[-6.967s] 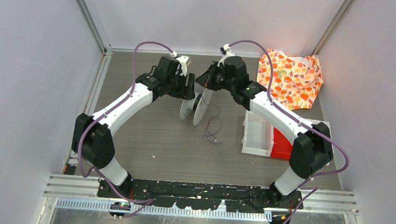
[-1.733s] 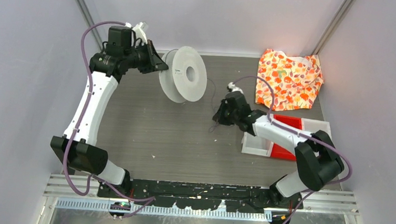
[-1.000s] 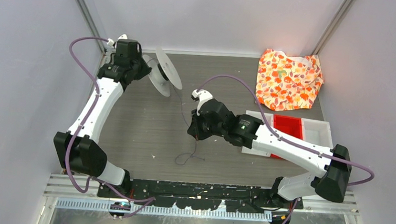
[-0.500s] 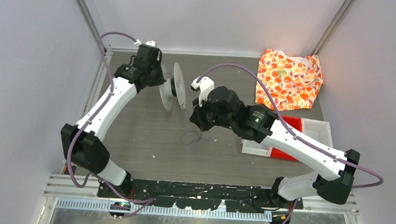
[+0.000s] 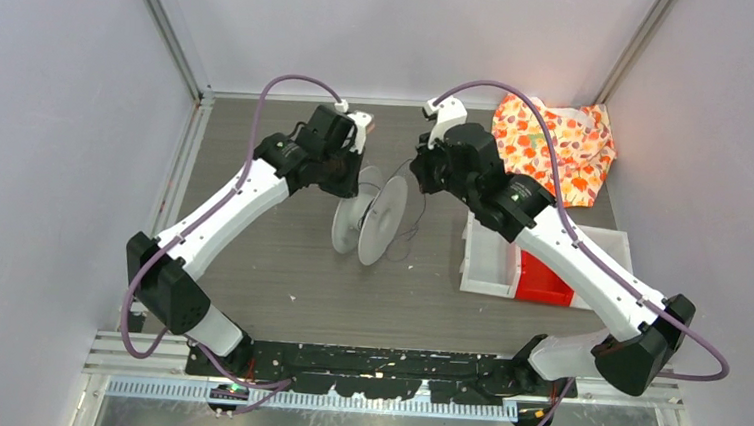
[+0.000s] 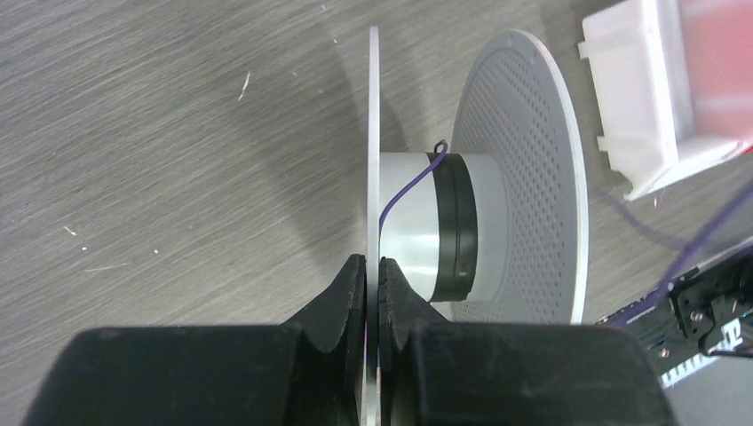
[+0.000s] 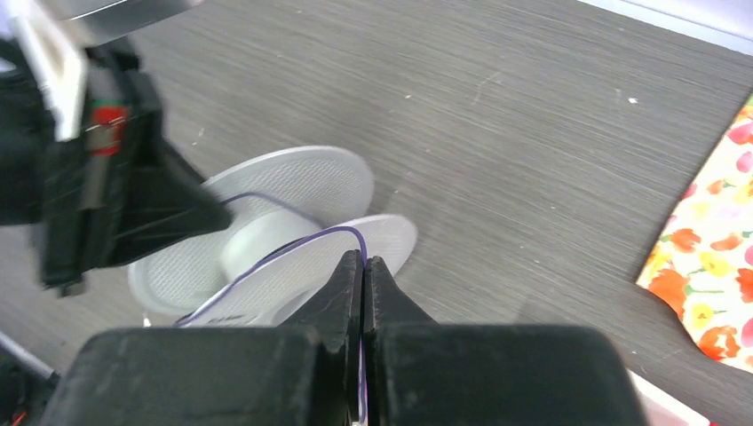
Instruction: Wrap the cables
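We count one spool [image 6: 524, 177], its flange clamped by our left gripper [image 6: 372, 266]; our right gripper [image 7: 363, 264] pinches one cable [image 7: 302, 243].

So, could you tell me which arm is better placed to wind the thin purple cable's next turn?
Right. The right tool pinches the thin purple cable, while the left tool clamps the white plastic spool by its flange.
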Motion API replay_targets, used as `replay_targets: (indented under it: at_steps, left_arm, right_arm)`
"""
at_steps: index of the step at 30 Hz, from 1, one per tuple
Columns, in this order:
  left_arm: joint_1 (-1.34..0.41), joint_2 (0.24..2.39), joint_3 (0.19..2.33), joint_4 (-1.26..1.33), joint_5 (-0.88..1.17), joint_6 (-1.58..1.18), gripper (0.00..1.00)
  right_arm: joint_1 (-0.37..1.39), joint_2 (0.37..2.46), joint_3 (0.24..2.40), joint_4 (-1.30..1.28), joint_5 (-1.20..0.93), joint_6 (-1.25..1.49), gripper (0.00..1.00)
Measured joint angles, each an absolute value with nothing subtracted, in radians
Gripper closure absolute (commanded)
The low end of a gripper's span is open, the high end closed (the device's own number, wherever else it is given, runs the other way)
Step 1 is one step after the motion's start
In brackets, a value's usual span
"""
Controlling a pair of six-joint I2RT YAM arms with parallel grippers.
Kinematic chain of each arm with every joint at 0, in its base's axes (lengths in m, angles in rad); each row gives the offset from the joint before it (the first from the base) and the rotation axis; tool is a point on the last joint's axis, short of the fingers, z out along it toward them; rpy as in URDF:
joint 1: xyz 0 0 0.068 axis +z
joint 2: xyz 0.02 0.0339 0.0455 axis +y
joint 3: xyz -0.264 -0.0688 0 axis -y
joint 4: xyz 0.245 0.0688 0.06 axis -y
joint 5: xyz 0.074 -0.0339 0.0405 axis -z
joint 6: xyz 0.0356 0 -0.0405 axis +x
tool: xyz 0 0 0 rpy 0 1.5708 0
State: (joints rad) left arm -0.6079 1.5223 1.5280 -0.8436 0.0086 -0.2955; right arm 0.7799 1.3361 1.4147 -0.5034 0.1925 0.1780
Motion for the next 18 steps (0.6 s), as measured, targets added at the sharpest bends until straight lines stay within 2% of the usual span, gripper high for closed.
replay_targets:
  at_steps: [10,18]
  left_arm:
    - [-0.606,1.495,1.548,-0.948,0.114,-0.123,0.99]
    - [-0.606,1.462,1.656,-1.036,0.204,-0.038,0.99]
  right_arm:
    - [0.647,1.335,1.295,-0.447,0.154,0.201,0.99]
    - [0.585,1.358,1.2,-0.397,0.091,0.25,0.99]
